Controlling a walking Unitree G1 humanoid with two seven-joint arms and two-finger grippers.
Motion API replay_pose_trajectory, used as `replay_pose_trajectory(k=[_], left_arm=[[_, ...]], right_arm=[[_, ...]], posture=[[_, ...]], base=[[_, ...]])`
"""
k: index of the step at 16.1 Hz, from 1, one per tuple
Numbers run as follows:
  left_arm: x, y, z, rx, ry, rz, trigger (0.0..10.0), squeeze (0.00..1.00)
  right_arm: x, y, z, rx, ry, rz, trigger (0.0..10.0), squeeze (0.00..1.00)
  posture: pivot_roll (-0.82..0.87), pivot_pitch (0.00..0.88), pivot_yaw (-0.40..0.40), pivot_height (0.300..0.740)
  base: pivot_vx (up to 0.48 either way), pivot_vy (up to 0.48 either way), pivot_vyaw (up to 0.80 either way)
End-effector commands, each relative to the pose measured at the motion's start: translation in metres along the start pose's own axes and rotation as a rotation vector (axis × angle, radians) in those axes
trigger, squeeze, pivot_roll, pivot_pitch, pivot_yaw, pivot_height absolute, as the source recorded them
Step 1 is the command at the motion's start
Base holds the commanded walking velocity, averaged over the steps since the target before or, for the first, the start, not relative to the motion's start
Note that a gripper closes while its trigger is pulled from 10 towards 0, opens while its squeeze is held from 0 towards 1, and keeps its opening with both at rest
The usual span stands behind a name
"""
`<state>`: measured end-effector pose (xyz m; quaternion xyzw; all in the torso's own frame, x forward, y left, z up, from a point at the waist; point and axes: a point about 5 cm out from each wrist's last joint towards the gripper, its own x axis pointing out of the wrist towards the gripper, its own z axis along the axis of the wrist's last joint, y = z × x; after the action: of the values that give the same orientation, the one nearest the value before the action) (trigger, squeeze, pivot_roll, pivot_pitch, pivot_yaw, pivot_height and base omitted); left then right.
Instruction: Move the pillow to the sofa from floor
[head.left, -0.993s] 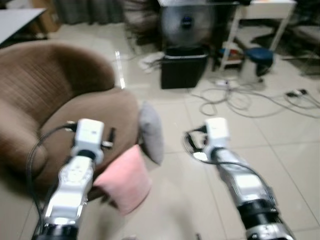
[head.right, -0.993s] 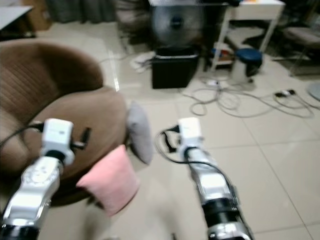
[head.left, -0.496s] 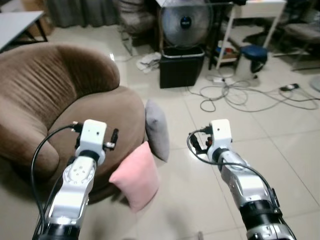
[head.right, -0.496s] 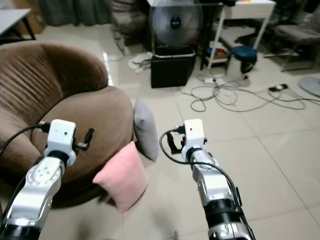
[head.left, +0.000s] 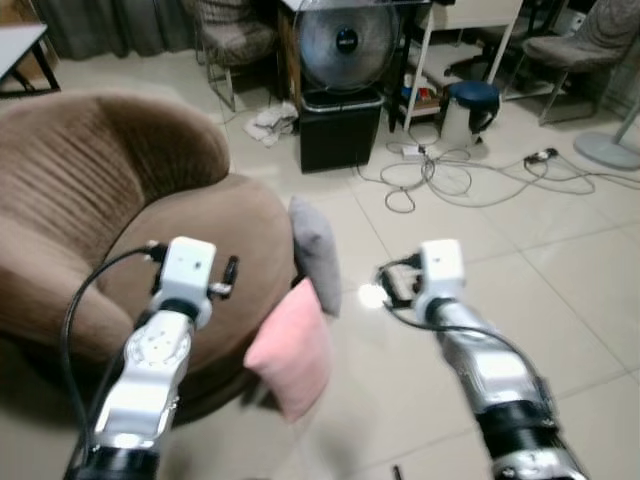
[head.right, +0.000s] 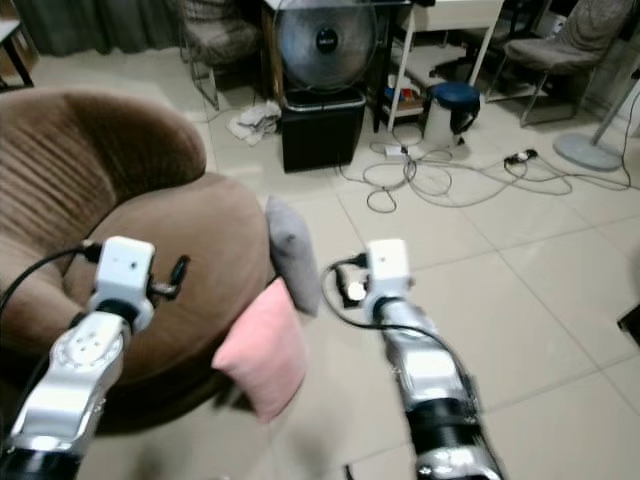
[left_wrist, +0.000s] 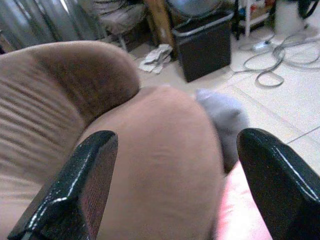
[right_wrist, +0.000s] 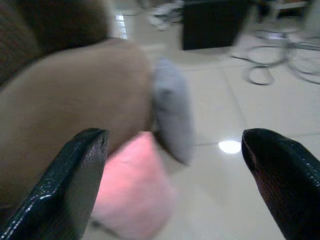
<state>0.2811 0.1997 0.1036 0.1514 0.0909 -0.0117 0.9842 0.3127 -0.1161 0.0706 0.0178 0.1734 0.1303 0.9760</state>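
A pink pillow (head.left: 292, 347) stands on the tiled floor, leaning against the front of the round brown sofa (head.left: 120, 210). Just behind it a grey pillow (head.left: 315, 250) also leans on the sofa's edge. My left gripper (left_wrist: 175, 180) is open over the sofa seat, with both pillows ahead of it. My right gripper (right_wrist: 175, 175) is open above the floor to the right of the pillows, facing the pink pillow (right_wrist: 132, 187) and the grey pillow (right_wrist: 172, 112). Nothing is between either pair of fingers.
A black bin (head.left: 340, 130) with a fan (head.left: 345, 40) behind it stands beyond the sofa. Cables (head.left: 450, 180) trail over the floor at the right, near a white table leg and a blue stool (head.left: 472, 100). A chair (head.left: 580, 45) stands at the far right.
The camera has shifted, so the room's right side shows more. Both arms hold about the same pose, and the pillows stay against the sofa.
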Motion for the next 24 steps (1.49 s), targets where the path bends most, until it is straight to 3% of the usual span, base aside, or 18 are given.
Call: replay_pose_trajectory(k=[1, 4, 10, 15, 17, 24], left_arm=[[0.001, -0.005, 0.005, 0.004, -0.022, -0.021, 10.0, 0.00], [0.001, -0.009, 0.008, 0.029, -0.044, -0.047, 10.0, 0.00], [-0.001, -0.012, 0.008, 0.050, -0.059, -0.062, 10.0, 0.00], [-0.001, -0.010, 0.010, 0.000, -0.077, -0.053, 10.0, 0.00], [-0.002, -0.009, 0.005, 0.015, -0.051, -0.058, 10.0, 0.00], [-0.006, -0.010, 0.000, -0.008, -0.030, -0.060, 10.0, 0.00]], right_arm=[[-0.002, -0.007, 0.004, -0.017, -0.014, -0.015, 10.0, 0.00], [-0.002, -0.007, 0.004, -0.022, -0.014, -0.012, 10.0, 0.00], [-0.002, -0.006, 0.003, -0.030, -0.013, -0.009, 10.0, 0.00], [-0.003, -0.006, 0.002, -0.060, -0.006, -0.002, 10.0, 0.00], [-0.003, -0.011, 0.000, -0.118, 0.004, -0.011, 10.0, 0.00], [-0.003, -0.014, -0.001, -0.130, 0.004, -0.019, 10.0, 0.00]], posture=[[0.06, 0.000, 0.025, 0.740], [0.06, 0.000, 0.025, 0.740], [0.06, 0.000, 0.024, 0.740], [0.06, 0.000, 0.026, 0.740], [0.06, 0.000, 0.026, 0.740], [0.06, 0.000, 0.017, 0.740]], base=[[0.000, 0.390, 0.00], [0.000, 0.000, 0.00], [0.000, -0.471, 0.00], [0.000, 0.000, 0.00], [0.000, 0.000, 0.00], [0.119, 0.000, 0.00]])
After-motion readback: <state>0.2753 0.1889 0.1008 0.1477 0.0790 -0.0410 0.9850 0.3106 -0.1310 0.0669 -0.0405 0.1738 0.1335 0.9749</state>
